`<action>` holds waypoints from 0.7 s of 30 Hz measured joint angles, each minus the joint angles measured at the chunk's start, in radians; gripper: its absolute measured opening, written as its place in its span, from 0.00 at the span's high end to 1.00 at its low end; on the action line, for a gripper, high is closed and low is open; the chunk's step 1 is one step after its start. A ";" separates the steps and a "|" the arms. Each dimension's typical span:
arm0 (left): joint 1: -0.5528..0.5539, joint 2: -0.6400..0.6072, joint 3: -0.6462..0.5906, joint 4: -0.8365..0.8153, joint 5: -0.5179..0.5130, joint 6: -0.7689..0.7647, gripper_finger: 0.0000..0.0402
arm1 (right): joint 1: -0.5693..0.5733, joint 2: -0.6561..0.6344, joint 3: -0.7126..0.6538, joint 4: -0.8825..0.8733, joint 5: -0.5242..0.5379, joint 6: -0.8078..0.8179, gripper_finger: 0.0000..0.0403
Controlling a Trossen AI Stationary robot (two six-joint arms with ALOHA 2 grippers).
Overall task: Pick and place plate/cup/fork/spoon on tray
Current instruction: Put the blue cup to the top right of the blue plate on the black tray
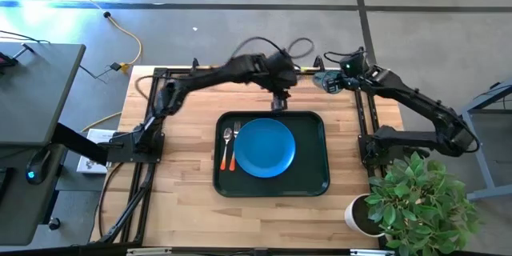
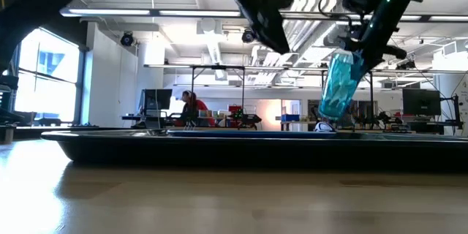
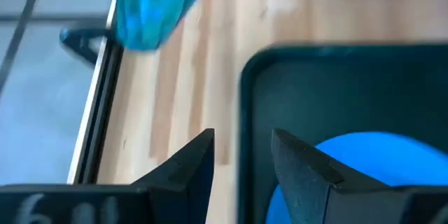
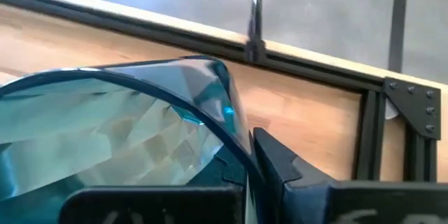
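The wooden bench (image 1: 184, 176) fills the middle of the high view, and the dark tray (image 1: 312, 180) lies at its centre. On the tray the blue plate (image 1: 264, 148) sits slightly left of middle, with the spoon (image 1: 226, 146) and fork (image 1: 235, 146) side by side just left of it, red handles toward the bottom of the frame. All three look placed; only the cup (image 1: 329, 82) is off the tray.

The cup is held by the right pincer (image 1: 334, 82) at the upper right of the tray, beyond its top edge. In the low view it hangs tilted, above the tray's rim line, right of centre. The right wrist view shows a dark finger (image 4: 280, 164) pressed against the cup's wall, so the pincer is clamped on it.

The left pincer (image 1: 278, 102) hovers over the tray's top edge in the high view; its wrist view shows the fingers (image 3: 189, 164) parted with nothing between them.

Risks, as I judge them: the tilted cup may tip over if released at that angle. The two arms are near each other at the top of the tray, so the right arm's path inward could clip the left. The grip seems to be near the cup's rim, though that is hard to confirm, and a smooth wall could slip.
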 joint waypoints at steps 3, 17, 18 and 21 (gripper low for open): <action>0.009 -0.152 -0.192 0.146 0.082 -0.013 0.70 | 0.051 -0.034 0.000 -0.014 0.015 0.033 1.00; -0.043 -0.848 -1.381 1.184 0.092 -0.100 0.80 | 0.349 0.028 0.013 -0.037 -0.020 0.162 1.00; -0.046 -0.872 -1.425 1.222 0.092 -0.100 0.80 | 0.368 0.041 0.029 -0.054 -0.029 0.166 1.00; -0.056 -0.923 -1.515 1.294 0.091 -0.092 0.79 | 0.419 0.084 0.112 -0.164 -0.038 0.183 1.00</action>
